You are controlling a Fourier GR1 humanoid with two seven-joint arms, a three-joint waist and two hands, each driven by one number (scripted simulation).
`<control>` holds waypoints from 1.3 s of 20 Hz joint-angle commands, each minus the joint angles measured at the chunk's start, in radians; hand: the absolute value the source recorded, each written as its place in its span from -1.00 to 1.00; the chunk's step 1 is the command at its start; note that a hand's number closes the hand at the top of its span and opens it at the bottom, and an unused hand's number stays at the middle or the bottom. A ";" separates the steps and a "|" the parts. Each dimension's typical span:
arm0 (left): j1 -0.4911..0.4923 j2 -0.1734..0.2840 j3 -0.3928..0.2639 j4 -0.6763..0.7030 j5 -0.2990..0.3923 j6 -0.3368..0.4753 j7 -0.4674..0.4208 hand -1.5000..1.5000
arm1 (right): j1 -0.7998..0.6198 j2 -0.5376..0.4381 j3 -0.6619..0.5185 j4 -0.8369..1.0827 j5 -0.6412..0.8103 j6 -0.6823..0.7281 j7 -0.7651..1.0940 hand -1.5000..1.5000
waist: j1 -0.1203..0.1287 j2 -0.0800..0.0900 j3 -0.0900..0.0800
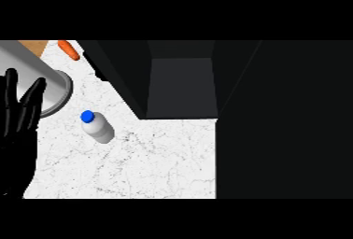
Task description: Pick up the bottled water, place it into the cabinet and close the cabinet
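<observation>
Head view is showing my left hand resting open at the left edge while the water bottle, probably light, smooth and slippery, is standing on the bench, best grasped around its middle.

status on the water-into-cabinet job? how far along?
Done: nothing yet. The bottled water stands untouched on the counter, blue cap up. In hand: nothing; the left hand sits open at the view's left edge, fingers up, apart from the bottle. The right hand is out of view. Left: the grasp, placing it into the open dark cabinet, then closing it.
</observation>
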 commanded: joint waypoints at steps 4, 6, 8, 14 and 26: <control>-0.071 -0.080 -0.154 0.045 -0.319 0.194 0.104 -1.00 | 0.154 0.020 0.023 -0.079 0.014 0.011 -0.041 -1.00 | -0.007 -0.046 -0.005; -0.102 -0.081 -0.251 0.120 -0.439 0.333 0.111 -1.00 | 0.167 0.023 0.054 -0.147 0.042 0.000 -0.004 -1.00 | -0.018 -0.046 -0.005; -0.073 -0.082 -0.257 0.134 -0.171 0.370 0.253 -1.00 | 0.175 0.038 0.137 -0.121 -0.127 0.089 0.118 -1.00 | -0.024 -0.044 -0.006; -0.147 -0.082 -0.531 0.142 -0.329 0.650 0.382 -1.00 | 0.308 -0.016 0.067 -0.303 -0.243 0.124 0.184 -1.00 | -0.005 -0.046 -0.006; -0.300 -0.083 -0.687 0.048 -0.610 0.792 0.799 -1.00 | 0.451 -0.018 -0.005 -0.506 -0.356 0.154 0.284 -1.00 | -0.005 -0.051 -0.005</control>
